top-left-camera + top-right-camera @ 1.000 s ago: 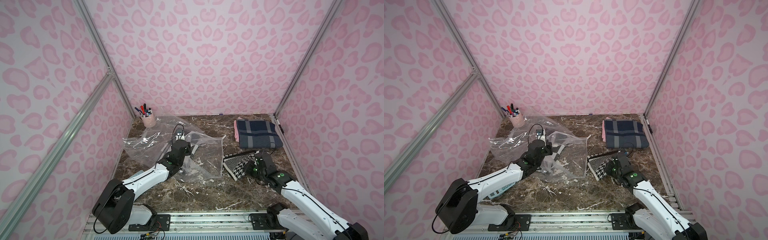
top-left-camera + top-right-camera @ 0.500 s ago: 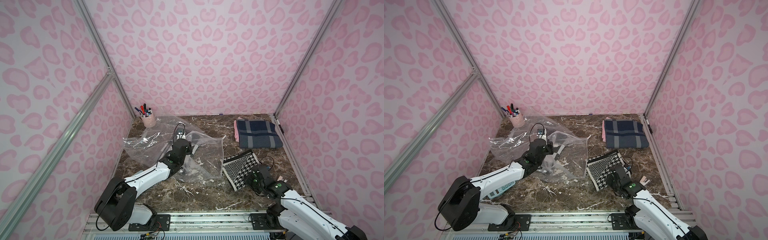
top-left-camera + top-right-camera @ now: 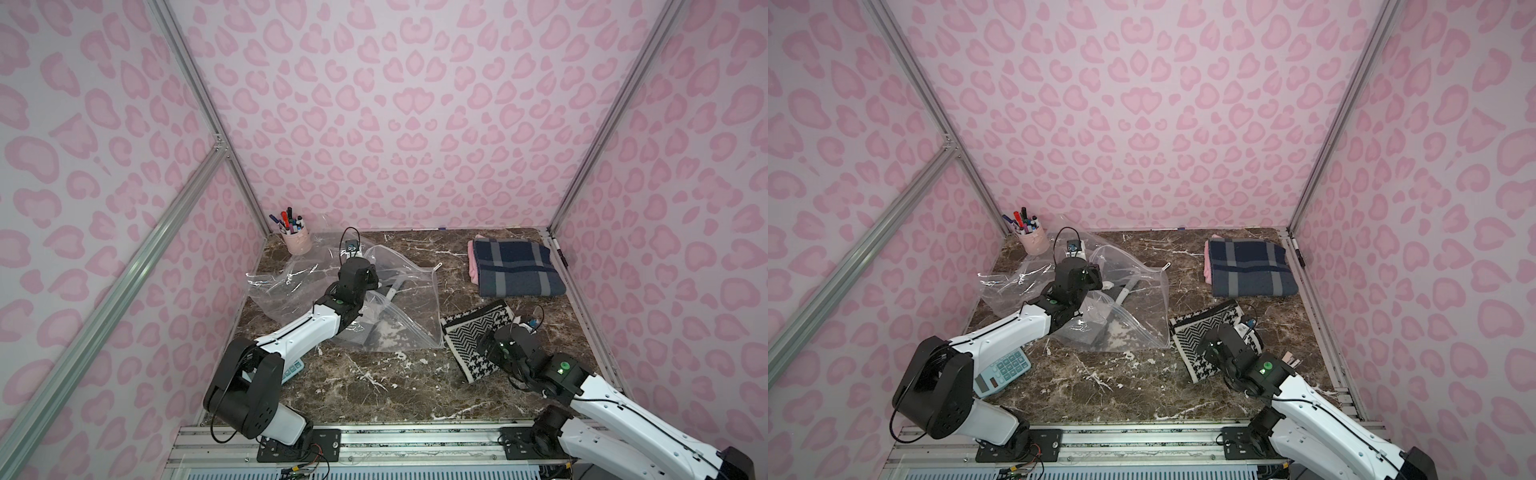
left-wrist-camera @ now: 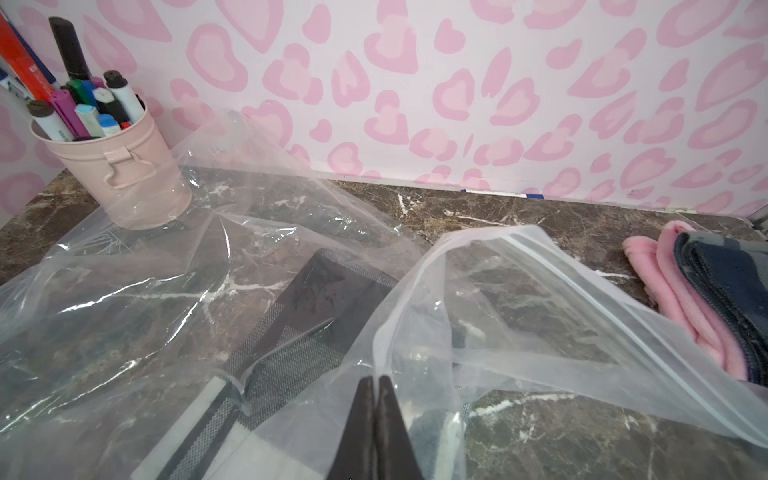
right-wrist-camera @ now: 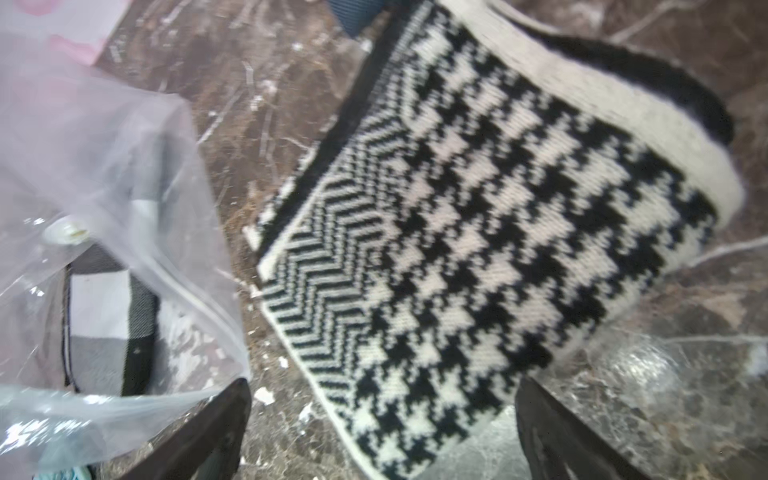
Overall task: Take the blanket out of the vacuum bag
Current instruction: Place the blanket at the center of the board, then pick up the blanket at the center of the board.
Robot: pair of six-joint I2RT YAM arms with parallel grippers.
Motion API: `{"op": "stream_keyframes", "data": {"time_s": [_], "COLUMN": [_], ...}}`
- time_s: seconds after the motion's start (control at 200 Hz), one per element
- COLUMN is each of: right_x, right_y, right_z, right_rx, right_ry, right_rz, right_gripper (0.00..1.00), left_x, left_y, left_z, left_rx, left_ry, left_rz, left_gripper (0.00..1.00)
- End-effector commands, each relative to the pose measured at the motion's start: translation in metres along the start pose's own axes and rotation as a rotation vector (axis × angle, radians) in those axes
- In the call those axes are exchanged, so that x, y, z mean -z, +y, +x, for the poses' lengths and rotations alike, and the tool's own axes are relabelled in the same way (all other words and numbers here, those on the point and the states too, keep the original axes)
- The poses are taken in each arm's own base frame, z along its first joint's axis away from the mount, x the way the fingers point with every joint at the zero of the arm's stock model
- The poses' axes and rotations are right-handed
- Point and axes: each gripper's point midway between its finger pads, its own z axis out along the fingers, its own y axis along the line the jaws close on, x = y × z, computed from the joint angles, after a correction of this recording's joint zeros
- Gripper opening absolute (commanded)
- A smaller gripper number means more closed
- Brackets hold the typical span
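Since the folded black-and-white houndstooth knit blanket (image 3: 473, 336) lies flat on the brown marble table (image 3: 374, 386), just beside the crinkly clear plastic vacuum bag (image 3: 409, 291), removal looks done — though grey checked cloth (image 4: 316, 299) shows inside. Its herringbone band faces the bag; folded near-square and skewed, long axis unclear. The right gripper (image 5: 382, 384) hovers spread over it; the left gripper (image 4: 375, 384) pinches bag film.
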Motion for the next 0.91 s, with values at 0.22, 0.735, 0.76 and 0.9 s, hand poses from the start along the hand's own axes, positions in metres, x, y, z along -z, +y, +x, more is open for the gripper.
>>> {"op": "stream_keyframes", "data": {"time_s": [0.22, 0.735, 0.76, 0.9], "right_x": [-0.029, -0.057, -0.058, -0.068], "right_y": [0.067, 0.035, 0.032, 0.015], "right_z": [0.022, 0.041, 0.043, 0.047], "right_rx": [0.701, 0.948, 0.941, 0.926], "right_ry": [0.066, 0.197, 0.210, 0.242], "right_rz": [0.214, 0.478, 0.470, 0.459], "right_gripper": [0.99, 0.99, 0.99, 0.99], "left_x": [-0.023, -0.022, -0.022, -0.018], "left_y": [0.048, 0.066, 0.065, 0.067], "left_z": [-0.002, 0.002, 0.002, 0.003], "left_rx": [0.052, 0.072, 0.072, 0.073], "left_ry": [0.055, 0.062, 0.063, 0.058], "left_rz": [-0.121, -0.148, -0.144, -0.146], "left_gripper": [0.04, 0.04, 0.04, 0.04]}}
